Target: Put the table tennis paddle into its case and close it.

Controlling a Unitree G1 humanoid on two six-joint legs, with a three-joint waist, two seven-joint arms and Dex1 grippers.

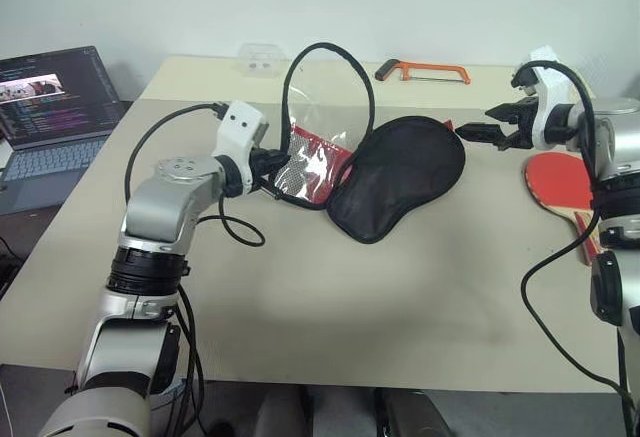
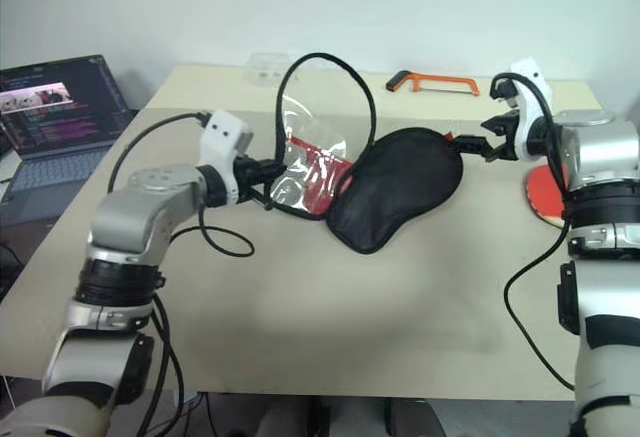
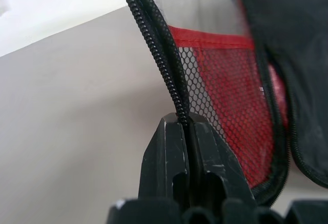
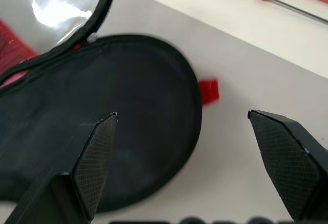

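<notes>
Case held open; paddle outside, on your right.

On the worktop (image 1: 300,307), case (image 1: 400,177) edge is pinched in left claw (image 1: 272,165); right claw (image 1: 478,133) gapes wide, empty, nearest the paddle (image 1: 560,182), handle toward you.

One paddle (image 1: 560,179), one case (image 1: 400,177), one hacksaw (image 1: 425,72), one laptop (image 1: 50,107).

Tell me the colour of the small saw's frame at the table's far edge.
Orange, with a dark handle end: the small hacksaw; the left eye view shows it best.
</notes>
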